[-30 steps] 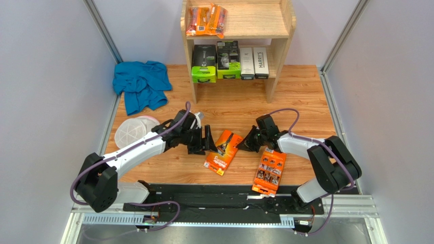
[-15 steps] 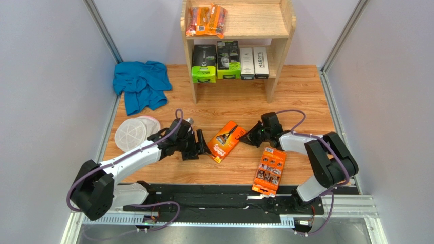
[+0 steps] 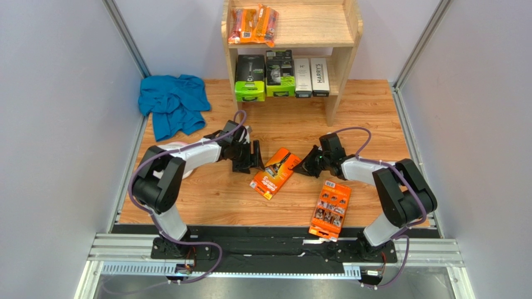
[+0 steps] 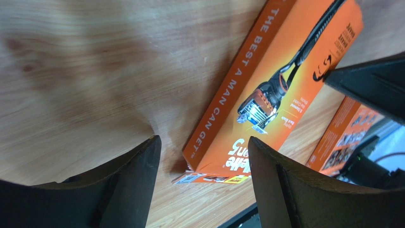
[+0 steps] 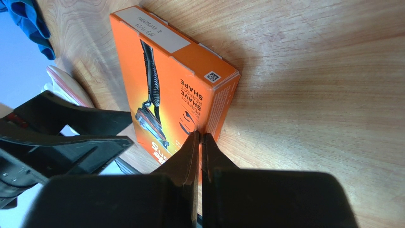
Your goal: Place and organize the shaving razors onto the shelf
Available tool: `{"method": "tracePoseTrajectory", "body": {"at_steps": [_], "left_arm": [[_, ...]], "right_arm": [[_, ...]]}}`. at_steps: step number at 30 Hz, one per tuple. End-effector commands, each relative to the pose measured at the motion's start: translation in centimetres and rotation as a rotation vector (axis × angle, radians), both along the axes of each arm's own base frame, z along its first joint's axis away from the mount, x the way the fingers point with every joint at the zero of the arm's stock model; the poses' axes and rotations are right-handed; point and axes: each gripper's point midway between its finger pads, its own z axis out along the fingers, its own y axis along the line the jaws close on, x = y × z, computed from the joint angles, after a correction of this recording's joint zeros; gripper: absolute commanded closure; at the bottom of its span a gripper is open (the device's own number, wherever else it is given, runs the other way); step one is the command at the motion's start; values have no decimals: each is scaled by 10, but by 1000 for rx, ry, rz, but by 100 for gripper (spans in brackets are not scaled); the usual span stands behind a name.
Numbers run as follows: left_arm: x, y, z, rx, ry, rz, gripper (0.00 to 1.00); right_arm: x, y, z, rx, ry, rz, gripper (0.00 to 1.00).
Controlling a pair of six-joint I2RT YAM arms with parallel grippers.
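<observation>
As the overhead view shows it, one flat orange box (image 3: 273, 174) lies on the table (image 3: 374, 118) between the arms, well short of the shelf (image 3: 312, 25). The left fingers (image 3: 256, 156) sit just beside its left edge and the right fingers (image 3: 305, 167) at its right corner.
Left wrist: fingers (image 4: 128, 185) spread wide, empty — box corner (image 4: 271, 90) in the gap.
Right wrist: fingers (image 5: 190, 156) pressed together, holding nothing — tips against the box's (image 5: 157, 76) side.

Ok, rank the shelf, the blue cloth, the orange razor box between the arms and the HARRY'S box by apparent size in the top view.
1. shelf
2. blue cloth
3. orange razor box
4. HARRY'S box, which is farther from the camera, so this last ranking is unsure.
</observation>
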Motion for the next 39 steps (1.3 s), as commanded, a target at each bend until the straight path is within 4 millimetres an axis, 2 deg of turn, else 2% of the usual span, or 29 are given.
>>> {"method": "tracePoseTrajectory", "body": {"at_steps": [1,5,7,14,18,21,24,25,27,28,29,31,32,33,35,36,38,39], "left_arm": [[-6,-21,6,-133,-4,-105,24],[-13,-26,-1,-178,18,-129,24],[-19,-35,-5,-229,59,-154,24],[-23,-68,-10,-381,83,-207,24],[-31,-75,-17,-394,102,-192,25],[-34,-79,-24,-422,132,-172,34],[-38,-85,-26,-445,143,-184,55],[-39,-86,-26,-444,142,-189,67],[-40,-85,-23,-441,132,-193,78],[-42,-83,-21,-434,135,-193,87],[-42,-83,-15,-437,118,-202,91],[-43,-81,-5,-434,104,-206,95],[-44,-80,-2,-427,92,-212,95],[-43,-79,3,-426,82,-211,96],[-43,-77,17,-425,51,-213,96],[-43,-76,23,-426,40,-213,96],[-41,-77,43,-445,-2,-214,97],[-39,-78,52,-456,-21,-215,98]], "right_arm": [[-9,-11,-19,-79,37,31,100],[-11,-4,-18,-37,45,46,100],[-6,1,-14,-3,14,52,100],[-13,3,-15,6,6,99,100],[-17,5,-16,30,1,106,100],[-20,8,-16,61,-7,113,100],[-23,8,-16,72,-6,120,100],[-23,8,-16,72,-9,121,100],[-22,9,-12,77,-19,129,100],[-22,10,-9,79,-29,133,100],[-22,10,-4,84,-40,137,100],[-21,10,5,86,-65,145,96],[-21,10,18,90,-91,152,94],[-21,9,24,82,-114,161,75],[-24,6,38,74,-143,168,61],[-24,5,58,81,-206,174,50],[-27,3,79,87,-269,172,42],[-33,-1,95,92,-309,174,36]]}}
